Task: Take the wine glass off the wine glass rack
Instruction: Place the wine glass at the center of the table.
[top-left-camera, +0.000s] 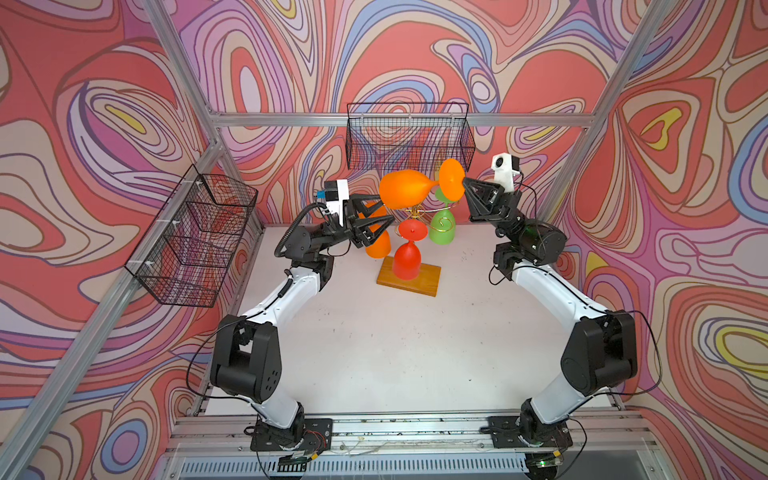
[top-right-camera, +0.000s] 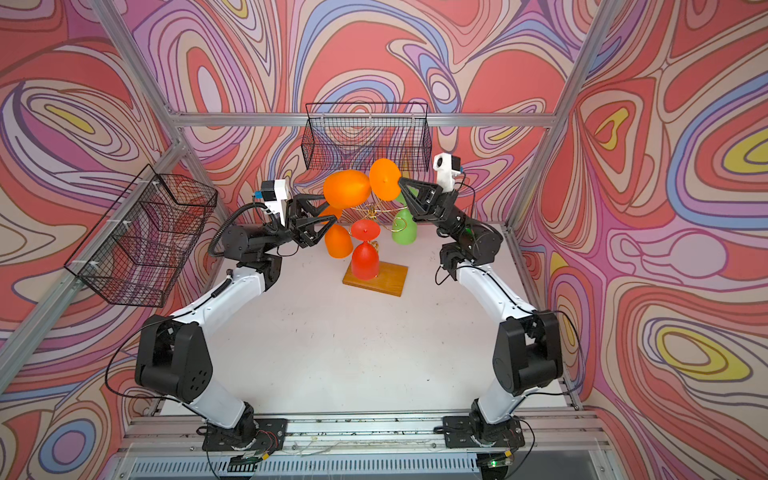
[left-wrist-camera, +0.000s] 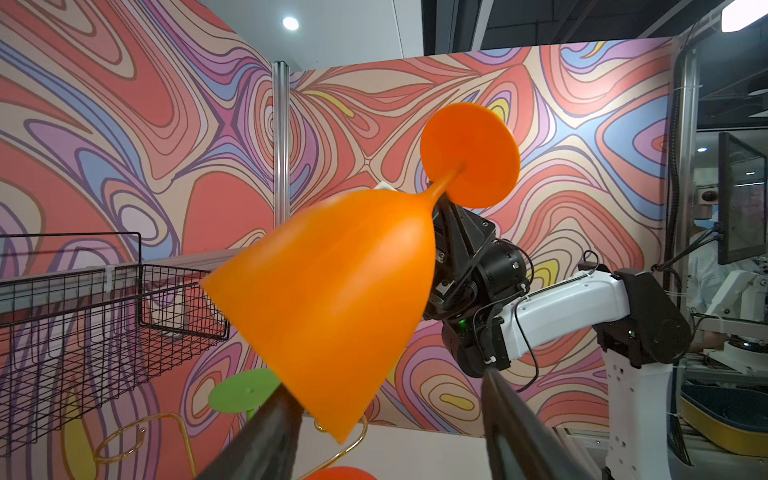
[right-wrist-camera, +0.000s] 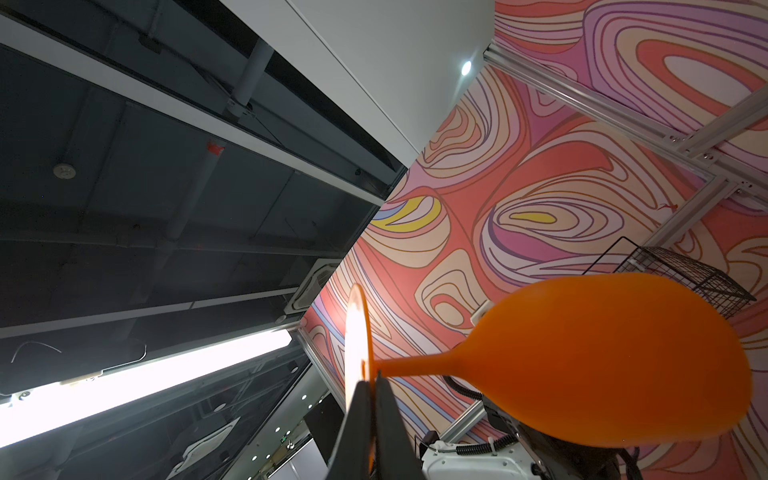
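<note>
An orange wine glass (top-left-camera: 405, 191) (top-right-camera: 347, 189) lies level in the air above the wine glass rack (top-left-camera: 409, 276), a gold wire stand on a wooden base. My right gripper (top-left-camera: 464, 183) (right-wrist-camera: 371, 378) is shut on the rim of the glass's round foot (right-wrist-camera: 356, 332). My left gripper (top-left-camera: 386, 208) (left-wrist-camera: 388, 382) is open at the mouth end of the bowl (left-wrist-camera: 340, 282). One finger (left-wrist-camera: 274, 419) touches the bowl's edge; the other finger (left-wrist-camera: 511, 419) stands well apart from it. Gold wire arms (left-wrist-camera: 124, 446) curl just below.
A red glass (top-left-camera: 407, 259), a green glass (top-left-camera: 442, 230) and another orange glass (top-left-camera: 378, 245) hang upside down on the rack. A black mesh basket (top-left-camera: 409, 137) hangs on the back wall close behind the raised glass. A tiered one (top-left-camera: 195, 237) is on the left wall.
</note>
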